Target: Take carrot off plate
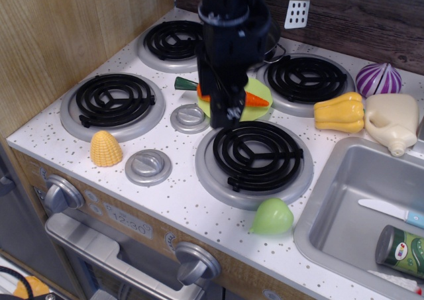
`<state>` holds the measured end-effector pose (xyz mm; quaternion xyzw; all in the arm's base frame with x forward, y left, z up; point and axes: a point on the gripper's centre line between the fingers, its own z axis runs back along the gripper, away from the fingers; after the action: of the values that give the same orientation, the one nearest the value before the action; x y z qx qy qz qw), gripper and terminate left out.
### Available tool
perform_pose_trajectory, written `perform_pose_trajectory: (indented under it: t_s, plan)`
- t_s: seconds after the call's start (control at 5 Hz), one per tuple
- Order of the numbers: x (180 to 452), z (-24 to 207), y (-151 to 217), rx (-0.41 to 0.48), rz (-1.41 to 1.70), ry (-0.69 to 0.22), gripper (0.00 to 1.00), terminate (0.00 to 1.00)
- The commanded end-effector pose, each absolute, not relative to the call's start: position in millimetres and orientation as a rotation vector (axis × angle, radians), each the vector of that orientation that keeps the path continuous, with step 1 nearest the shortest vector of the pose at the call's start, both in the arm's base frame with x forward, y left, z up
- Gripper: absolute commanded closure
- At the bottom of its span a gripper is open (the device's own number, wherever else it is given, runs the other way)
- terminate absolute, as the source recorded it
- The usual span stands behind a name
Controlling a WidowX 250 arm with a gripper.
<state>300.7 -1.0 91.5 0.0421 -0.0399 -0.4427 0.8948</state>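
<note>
The black robot gripper [228, 111] hangs at the upper centre of the frame, directly over the flat round light lime-green plastic plate [257, 88]. The jaws are wide open, not closed on anything.

The glossy orange toy carrot [257, 99] lies across the plate. Only its pointed tip, at the right of the arm, and its dark green stem end, at the left of the arm, are visible; the middle is hidden.

The plate sits on the white speckled toy stove top [179, 194], between the four black coil burners. A grey round knob [189, 118] lies just left of the plate.

A yellow corn piece [106, 148] rests at the lower left. A pale green pear-shaped toy [271, 216] lies at the lower centre, near the metal sink [344, 207]. A yellow bell pepper [340, 112] lies at the right.
</note>
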Motion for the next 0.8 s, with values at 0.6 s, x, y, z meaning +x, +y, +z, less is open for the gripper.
perform_pose_trajectory:
  t_s: [0.6]
  plan:
    - [378.9, 62.7, 44.0, 0.047, -1.34, -0.299, 0.0, 0.0]
